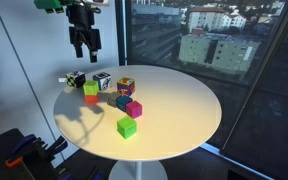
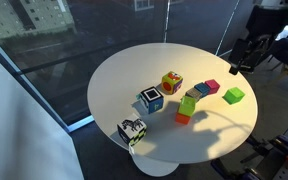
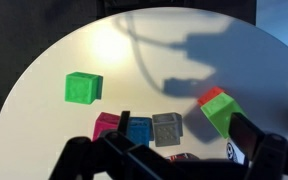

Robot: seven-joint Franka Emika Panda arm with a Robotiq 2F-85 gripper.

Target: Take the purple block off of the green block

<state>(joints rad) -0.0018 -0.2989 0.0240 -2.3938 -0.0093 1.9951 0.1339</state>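
Note:
The purple block (image 1: pixel 134 108) rests on the white round table (image 1: pixel 184 100), touching a blue block (image 1: pixel 122 101). It also shows in an exterior view (image 2: pixel 211 87) and in the wrist view (image 3: pixel 108 126). The green block (image 1: pixel 127 127) stands alone on the table, a short way from the purple one, with nothing on it; it also shows in an exterior view (image 2: pixel 233 95) and in the wrist view (image 3: pixel 83 88). My gripper (image 1: pixel 84 45) hangs high above the table, open and empty. It shows in an exterior view (image 2: pixel 246 52) and in the wrist view (image 3: pixel 184 120).
A grey block (image 3: pixel 166 128) sits beside the blue one. A yellow-green block joined with an orange one (image 1: pixel 90 92), a multicoloured cube (image 1: pixel 126 87) and two white patterned cubes (image 1: pixel 102 80) (image 1: pixel 75 80) stand nearby. Glass windows stand behind the table.

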